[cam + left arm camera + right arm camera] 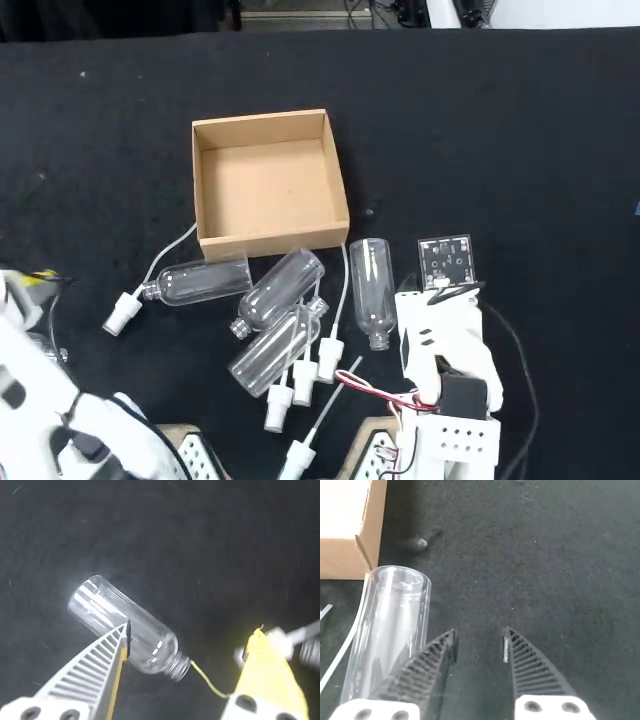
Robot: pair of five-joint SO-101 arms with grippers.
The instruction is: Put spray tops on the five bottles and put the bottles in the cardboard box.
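Below the wide-open left pincer (191, 628) lies a clear bottle (147, 635); just beside the part-open right pincer (479, 632), outside its jaws, lies a second bottle (395, 615).

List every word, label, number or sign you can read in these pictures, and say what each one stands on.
No text can be read in any view.
cardboard box: plain walls and floor, no print seen.
clear bottle next to the box, and the other bottles: bare, no labels.
small black board on the right arm: a few light marks, too small to read.
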